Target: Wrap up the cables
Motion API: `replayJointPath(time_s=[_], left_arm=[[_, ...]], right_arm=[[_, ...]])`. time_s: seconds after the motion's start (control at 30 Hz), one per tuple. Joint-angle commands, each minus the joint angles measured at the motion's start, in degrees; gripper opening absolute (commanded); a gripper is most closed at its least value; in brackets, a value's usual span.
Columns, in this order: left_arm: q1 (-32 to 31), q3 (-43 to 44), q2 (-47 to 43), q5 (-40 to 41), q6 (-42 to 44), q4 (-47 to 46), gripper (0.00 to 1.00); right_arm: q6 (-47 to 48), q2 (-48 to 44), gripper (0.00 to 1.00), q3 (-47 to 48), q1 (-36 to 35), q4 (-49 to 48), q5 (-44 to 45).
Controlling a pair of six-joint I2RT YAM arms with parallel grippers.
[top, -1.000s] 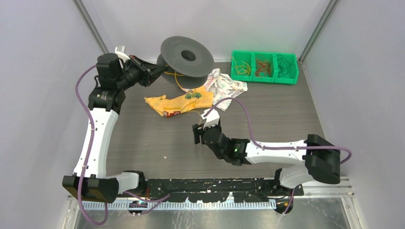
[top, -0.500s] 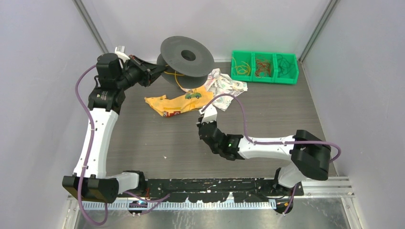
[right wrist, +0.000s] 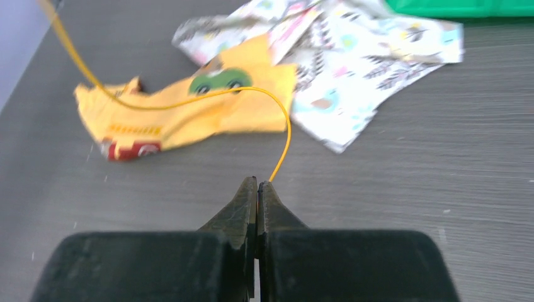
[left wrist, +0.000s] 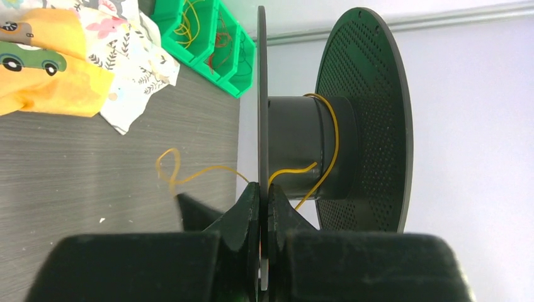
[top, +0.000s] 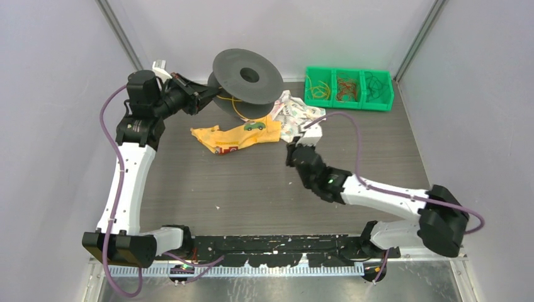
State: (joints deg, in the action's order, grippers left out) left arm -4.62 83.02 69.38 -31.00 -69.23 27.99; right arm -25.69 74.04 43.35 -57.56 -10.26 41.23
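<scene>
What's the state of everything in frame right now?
left gripper: shut on one flange rim of the black spool.
right gripper: shut on the yellow wire's end.
black spool: tilted, about one turn of wire on its hub.
yellow wire: slack between hub and right gripper.
yellow cloth: crumpled on the table.
floral cloth: crumpled, beside the yellow cloth.
green bin: wire coils in all three compartments.

The dark grey wood-grain tabletop carries a crumpled yellow-orange cloth printed with a green car just above the frame's centre, a white leaf-patterned cloth touching its right end, and a green three-compartment plastic bin of thin wire coils at upper right.
</scene>
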Motion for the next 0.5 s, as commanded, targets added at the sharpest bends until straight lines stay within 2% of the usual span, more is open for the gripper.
replayJointPath(time_s=[0.0, 0.1, 0.33, 0.47], left_arm=[[0.8, 2.3, -1.7, -7.0, 4.7, -2.4, 0.01], [0.8, -0.3, -2.6, -12.3, 9.2, -3.9, 0.01], [0.9, 0.1, -3.7, -16.8, 21.5, 3.5, 0.01], [0.8, 1.1, -3.9, -15.8, 31.2, 9.3, 0.0]], right_arm=[[-3.5, -7.5, 0.01, -0.7, 8.2, 2.7, -3.8], [-3.3, -12.1, 0.0, 0.7, 15.1, 4.9, -7.6], [-4.5, -14.9, 0.01, 7.2, 31.1, 13.4, -15.9], [-6.2, -16.9, 0.01, 7.3, 37.5, 12.7, -19.2]])
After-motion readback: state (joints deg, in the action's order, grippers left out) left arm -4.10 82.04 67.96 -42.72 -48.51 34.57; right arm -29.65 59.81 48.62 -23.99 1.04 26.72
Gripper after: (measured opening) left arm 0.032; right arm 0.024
